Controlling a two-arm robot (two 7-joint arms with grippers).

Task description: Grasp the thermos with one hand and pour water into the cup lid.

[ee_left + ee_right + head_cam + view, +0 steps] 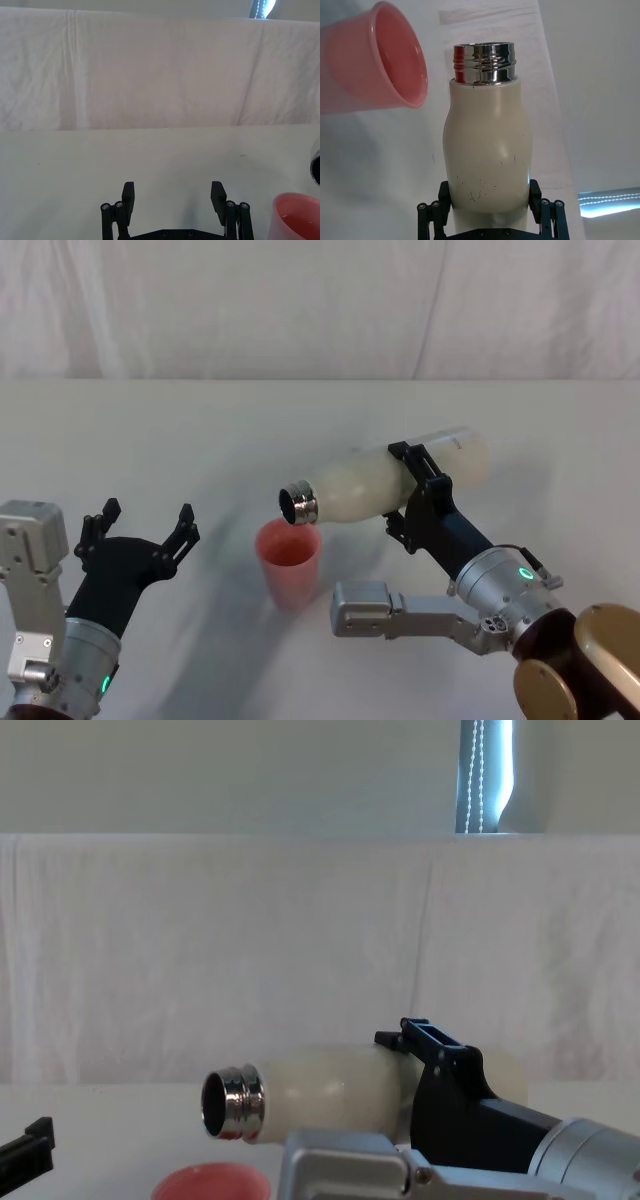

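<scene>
My right gripper [420,485] is shut on the cream-white thermos [385,482], which is held in the air, tipped almost level with its steel neck [298,504] pointing left and slightly down. That neck hangs just above the rim of the salmon cup lid [291,562], which stands upright on the table. In the right wrist view the thermos [487,150] sits between my fingers with the cup lid [375,60] beside its neck. The chest view has the thermos [330,1092] over the cup lid [211,1184]. My left gripper [140,525] stands open to the left of the cup lid, holding nothing.
A white cloth hangs as a backdrop [320,300] behind the table. In the left wrist view my left gripper [173,196] faces bare cloth, with the cup lid [296,216] at the edge.
</scene>
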